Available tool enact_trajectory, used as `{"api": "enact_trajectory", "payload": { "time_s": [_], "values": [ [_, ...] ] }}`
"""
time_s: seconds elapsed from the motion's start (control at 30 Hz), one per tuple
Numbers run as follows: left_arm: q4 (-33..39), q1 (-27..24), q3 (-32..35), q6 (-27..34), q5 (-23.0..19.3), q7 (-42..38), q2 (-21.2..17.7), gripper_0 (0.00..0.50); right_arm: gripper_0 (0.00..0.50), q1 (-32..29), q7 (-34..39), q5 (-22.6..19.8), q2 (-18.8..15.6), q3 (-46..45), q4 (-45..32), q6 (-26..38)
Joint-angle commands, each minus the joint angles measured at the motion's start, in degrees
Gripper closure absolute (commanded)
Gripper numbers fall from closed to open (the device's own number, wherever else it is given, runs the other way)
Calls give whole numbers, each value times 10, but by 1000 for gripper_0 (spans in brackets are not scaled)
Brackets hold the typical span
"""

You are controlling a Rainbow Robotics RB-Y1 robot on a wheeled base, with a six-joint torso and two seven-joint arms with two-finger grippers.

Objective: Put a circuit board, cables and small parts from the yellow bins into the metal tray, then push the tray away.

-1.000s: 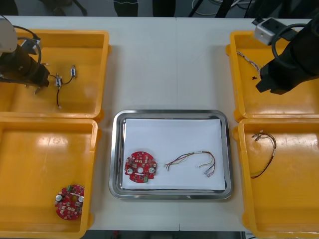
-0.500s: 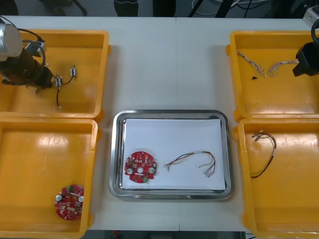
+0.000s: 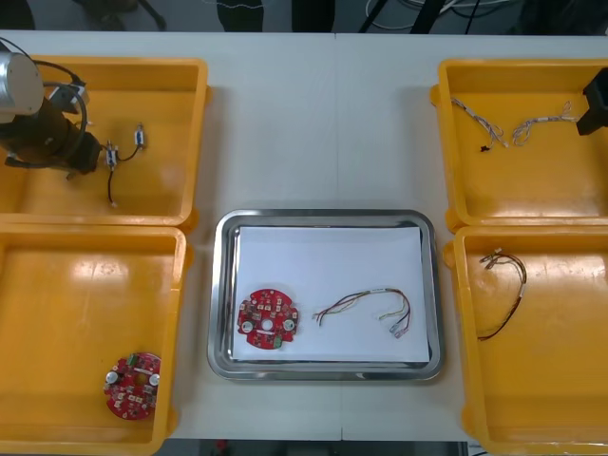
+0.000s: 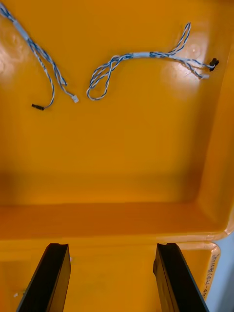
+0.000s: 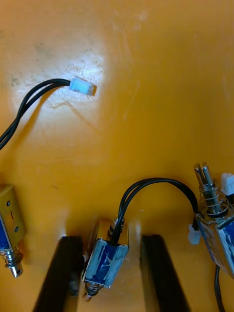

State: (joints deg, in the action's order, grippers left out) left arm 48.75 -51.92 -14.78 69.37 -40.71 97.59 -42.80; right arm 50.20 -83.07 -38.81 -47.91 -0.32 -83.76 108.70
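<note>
In the far-left yellow bin [image 3: 180, 71], my left gripper [image 3: 92, 158] [image 5: 111, 275] is down on the floor, closing on a small metal part [image 5: 106, 258] [image 3: 111, 154] wrapped in blue with a black lead. One black finger [image 5: 66, 275] stands on each side of it. More small metal parts [image 5: 214, 234] [image 3: 140, 136] lie beside it. The metal tray [image 3: 328, 218] holds a red circuit board [image 3: 267, 320] and a red and yellow cable [image 3: 366, 309]. My right gripper [image 3: 593, 104] [image 4: 112, 282] hangs open at the far-right bin's outer edge, nothing between its fingers.
Two blue and white cables [image 3: 480, 119] [image 4: 146, 57] lie in the far-right bin [image 3: 451, 142]. The near-right bin [image 3: 465, 332] holds a cable [image 3: 503, 285]. Another red circuit board [image 3: 132, 385] lies in the near-left bin [image 3: 176, 313]. Bare table stretches beyond the tray.
My left gripper's fingers have closed in on the small metal part. My right arm has pulled back to the right, uncovering the second blue and white cable.
</note>
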Motion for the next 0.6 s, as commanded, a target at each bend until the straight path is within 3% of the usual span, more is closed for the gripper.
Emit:
{"api": "enact_trajectory", "payload": {
  "time_s": [0.03,0.37,0.6],
  "values": [
    [4,9,-3,-6,-7,64,3,500,0,45,-3,19,19,-17,30,-32],
    [15,9,-1,3,-18,66,-11,500,0,92,-11,68,56,-17,141,-111],
    [90,8,40,104,-21,63,-41,500,0,118,-12,89,71,-17,214,-169]
  ]
}}
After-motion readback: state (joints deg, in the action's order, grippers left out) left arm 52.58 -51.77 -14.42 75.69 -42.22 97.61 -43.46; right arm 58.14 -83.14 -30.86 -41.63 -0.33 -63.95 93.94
